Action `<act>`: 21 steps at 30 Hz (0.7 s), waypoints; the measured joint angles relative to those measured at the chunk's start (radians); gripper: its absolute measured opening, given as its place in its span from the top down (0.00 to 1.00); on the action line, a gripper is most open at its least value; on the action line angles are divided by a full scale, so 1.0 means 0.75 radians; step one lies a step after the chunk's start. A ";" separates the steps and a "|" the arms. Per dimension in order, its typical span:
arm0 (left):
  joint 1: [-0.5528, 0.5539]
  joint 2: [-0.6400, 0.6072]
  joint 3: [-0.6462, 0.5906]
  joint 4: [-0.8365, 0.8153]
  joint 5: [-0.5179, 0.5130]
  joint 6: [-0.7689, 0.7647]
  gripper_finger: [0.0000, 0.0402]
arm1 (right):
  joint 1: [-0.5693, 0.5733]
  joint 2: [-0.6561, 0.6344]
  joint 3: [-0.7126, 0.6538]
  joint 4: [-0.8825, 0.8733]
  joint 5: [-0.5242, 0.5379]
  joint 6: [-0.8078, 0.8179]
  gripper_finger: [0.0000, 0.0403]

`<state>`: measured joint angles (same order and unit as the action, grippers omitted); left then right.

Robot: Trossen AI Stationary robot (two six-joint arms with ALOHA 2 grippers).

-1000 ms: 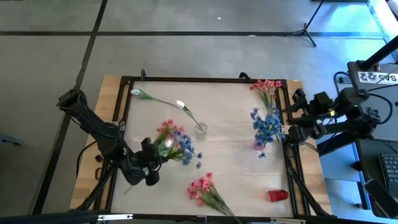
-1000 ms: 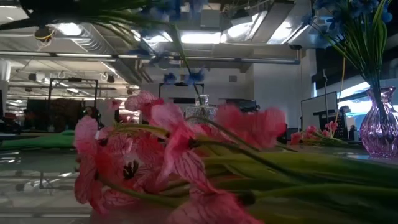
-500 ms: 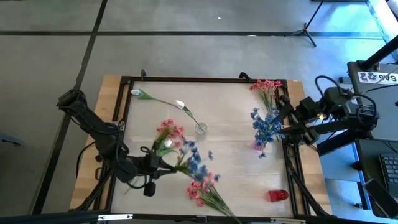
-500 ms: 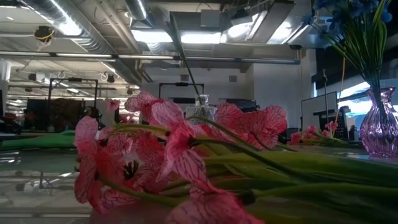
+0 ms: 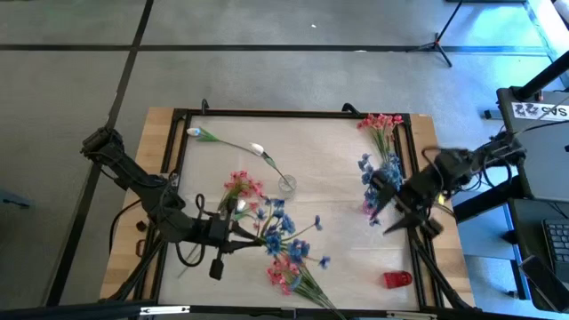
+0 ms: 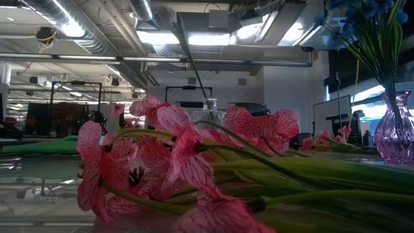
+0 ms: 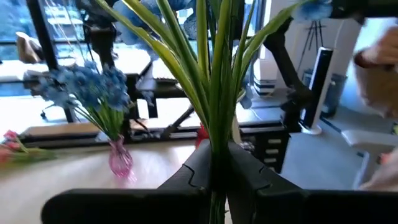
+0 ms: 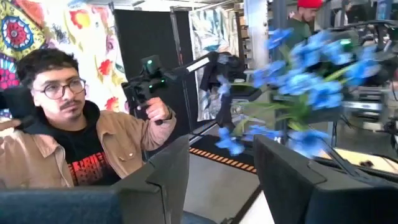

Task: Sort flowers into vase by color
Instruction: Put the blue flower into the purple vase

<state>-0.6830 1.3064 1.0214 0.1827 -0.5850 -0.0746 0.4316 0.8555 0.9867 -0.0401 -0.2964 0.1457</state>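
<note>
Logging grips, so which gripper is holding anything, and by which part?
The left gripper is shut on the blue flower sprig, clamping its green stems. The right gripper is open, holding nothing.

pink flowers [image 6: 187,175]: fill the low view close up, stems cut off at its right and bottom edges, hiding most of the counter behind.
pink vase [image 6: 394,129]: cut off by the low view's right edge.
blue blooms [image 8: 311,81]: blurred in the right wrist view.
green stems [image 7: 211,74]: tops run off the left wrist view's upper edge; lower ends hidden between the left tool's [image 7: 214,168] fingers.
person's hand [image 7: 376,62]: blurred, cut off at the edge.
</note>
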 joint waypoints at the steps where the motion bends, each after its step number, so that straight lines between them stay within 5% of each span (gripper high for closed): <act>1: 0.011 0.000 0.000 0.025 0.012 0.013 0.95 | 0.052 0.016 0.000 0.017 0.051 -0.020 0.56; 11: 0.128 0.030 0.000 0.322 0.392 0.179 0.95 | 0.465 0.195 0.000 0.217 0.591 -0.182 0.56; 15: 0.172 0.093 0.000 0.481 0.555 0.259 0.95 | 0.531 0.275 0.001 0.257 0.740 -0.259 0.56; 21: 0.246 0.209 0.000 0.660 0.585 0.300 0.95 | 0.541 0.461 0.001 0.430 0.905 -0.408 0.56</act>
<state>-0.4982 1.4630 1.0214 0.6777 -0.1463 0.1501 0.8375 1.2011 0.9871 0.2825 0.3826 -0.1601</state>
